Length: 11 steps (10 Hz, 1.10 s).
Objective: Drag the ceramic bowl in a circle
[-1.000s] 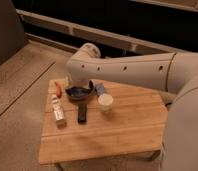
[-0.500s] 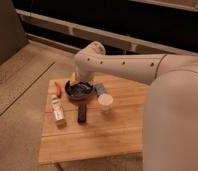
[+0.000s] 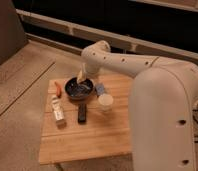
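The ceramic bowl, dark, round and shallow with a glossy inside, sits on the back left part of the wooden table. My gripper reaches down at the bowl's far right rim, at the end of the white arm that comes in from the right. A small white cup stands just right of the bowl, with a small blue thing behind it.
A black remote-like bar lies in front of the bowl. A white packet lies to the left, and an orange carrot-like thing lies at the table's back left edge. The robot's white body fills the right side.
The arm has swung further over the table. The bowl sits at about the same spot next to the cup.
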{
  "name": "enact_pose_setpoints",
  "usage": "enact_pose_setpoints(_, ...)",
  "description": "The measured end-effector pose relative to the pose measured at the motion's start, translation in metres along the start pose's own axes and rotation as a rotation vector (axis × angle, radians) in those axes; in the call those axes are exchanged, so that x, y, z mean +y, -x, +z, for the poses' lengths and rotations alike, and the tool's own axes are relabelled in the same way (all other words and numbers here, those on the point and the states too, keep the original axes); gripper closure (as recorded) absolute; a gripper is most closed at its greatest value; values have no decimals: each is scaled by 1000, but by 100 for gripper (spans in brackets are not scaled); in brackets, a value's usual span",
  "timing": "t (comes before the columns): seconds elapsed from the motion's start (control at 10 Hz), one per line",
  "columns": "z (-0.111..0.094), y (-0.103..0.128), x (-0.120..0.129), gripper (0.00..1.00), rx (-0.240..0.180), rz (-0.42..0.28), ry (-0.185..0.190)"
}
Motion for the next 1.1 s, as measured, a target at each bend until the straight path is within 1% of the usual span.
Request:
enact_pose_setpoints(0.1,18,-4,-17,35,50,45,-51)
enact_pose_setpoints(0.3,40,-13,-25,35,116,88,-97)
enact_pose_setpoints(0.4,50,-15,-27,35,143,129,-100)
enact_pose_setpoints(0.6,66,-12,-18,35,168,185,-65)
enact_pose_setpoints(0.7,77,-11,-7,35,184,208,-39)
enact_pose_setpoints(0.9,95,-14,5,35,217,243,7)
enact_pose_setpoints(1.1,111,-18,12,35,243,263,36)
